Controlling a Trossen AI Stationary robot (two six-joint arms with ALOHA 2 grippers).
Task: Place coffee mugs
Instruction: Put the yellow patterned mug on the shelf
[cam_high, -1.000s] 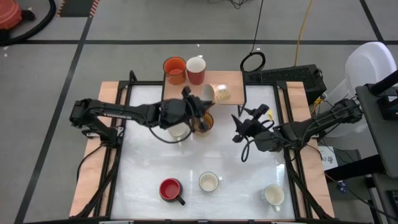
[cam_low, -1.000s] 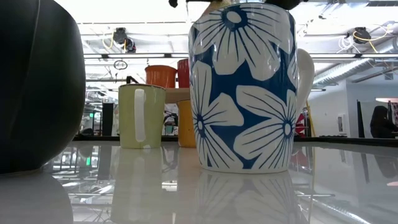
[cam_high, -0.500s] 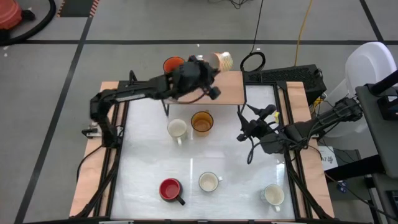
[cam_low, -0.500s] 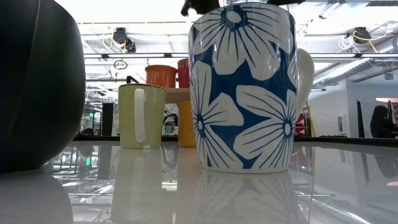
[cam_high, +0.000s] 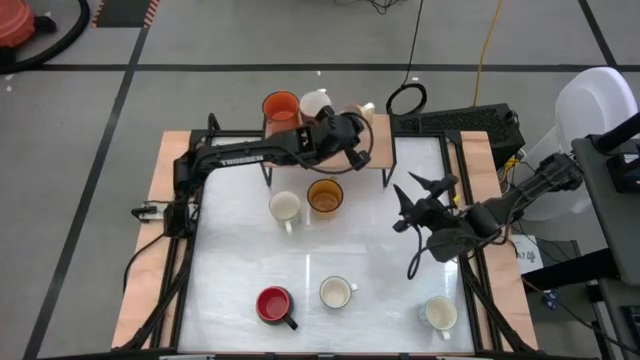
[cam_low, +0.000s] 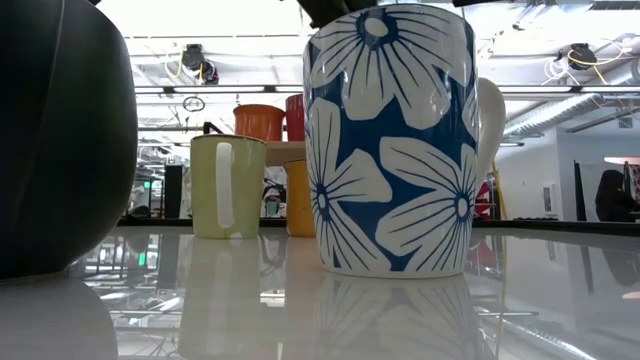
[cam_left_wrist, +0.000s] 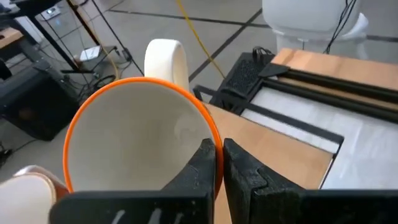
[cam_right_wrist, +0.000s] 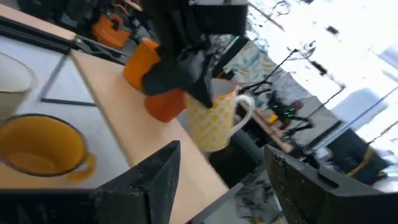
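Note:
My left gripper (cam_high: 348, 128) reaches over the raised wooden shelf (cam_high: 375, 150) at the table's far side, shut on a yellow-patterned coffee mug (cam_right_wrist: 214, 121) with an orange rim and a white handle (cam_left_wrist: 165, 55). An orange mug (cam_high: 281, 107) and a red mug (cam_high: 315, 103) stand on the shelf's left part. On the white table stand a cream mug (cam_high: 285, 207), an amber mug (cam_high: 325, 195), a red mug (cam_high: 273, 303), a blue-flowered mug (cam_low: 390, 140) and a white mug (cam_high: 438, 313). My right gripper (cam_high: 405, 205) hovers open at the table's right, touching nothing. My left gripper pinches the mug's wall at the orange rim (cam_left_wrist: 214, 140), about a quarter turn from the handle, with one finger (cam_left_wrist: 200, 167) inside and the other outside. The fingers come slanting down from the table's left. The mug hangs below them, tilted a little, over the shelf's far right part.
The shelf's right half (cam_high: 372, 140) is bare wood. A black cable loop (cam_high: 405, 98) and a dark keyboard (cam_high: 460, 125) lie beyond the far right corner. Open white table surface (cam_high: 240, 255) lies between the mugs in the middle.
My left gripper has carried the yellow-patterned mug from above the amber mug toward the table's far edge and then a little right, over the shelf; the mug stays lifted. My right gripper has drifted slightly toward the table's right edge, still open.

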